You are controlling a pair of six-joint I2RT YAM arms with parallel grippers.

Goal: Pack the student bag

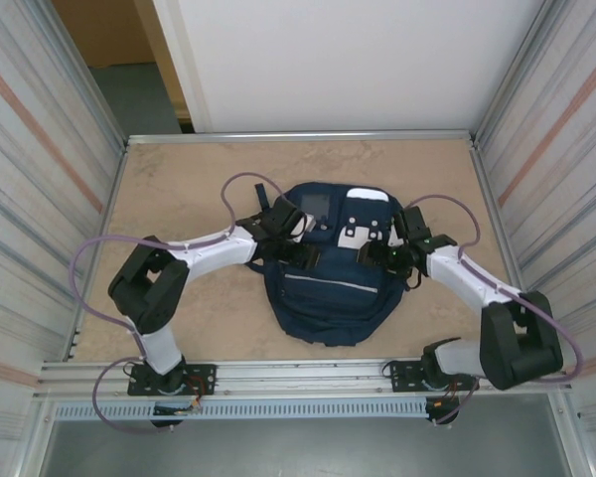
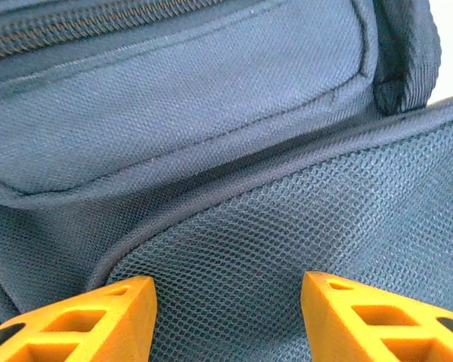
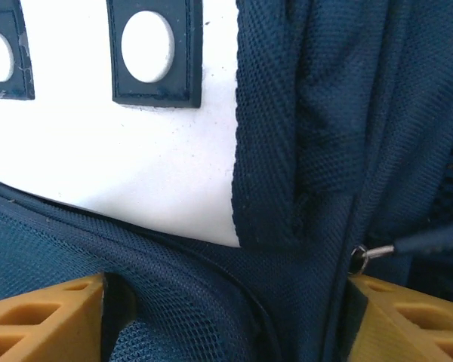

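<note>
The student bag (image 1: 328, 288), navy with a white patch (image 1: 366, 211) and a grey square patch (image 1: 313, 207), lies flat mid-table. My left gripper (image 1: 296, 248) sits on its upper left side. In the left wrist view the orange fingers (image 2: 113, 317) stand apart with the bag's mesh panel (image 2: 287, 226) bulging between them, left gripper (image 2: 228, 290) still part open. My right gripper (image 1: 385, 253) is at the bag's upper right. Bunched navy mesh (image 3: 211, 317) fills the gap of the right gripper (image 3: 228, 283), touching both fingers, beside a metal zipper pull (image 3: 360, 256) and the white patch (image 3: 136, 151).
Metal rails (image 1: 308, 373) run along the table's near edge by the arm bases. Corrugated walls (image 1: 40, 199) close in both sides. Bare tan tabletop (image 1: 179, 179) lies left of and behind the bag. Purple cables (image 1: 238, 184) loop above both arms.
</note>
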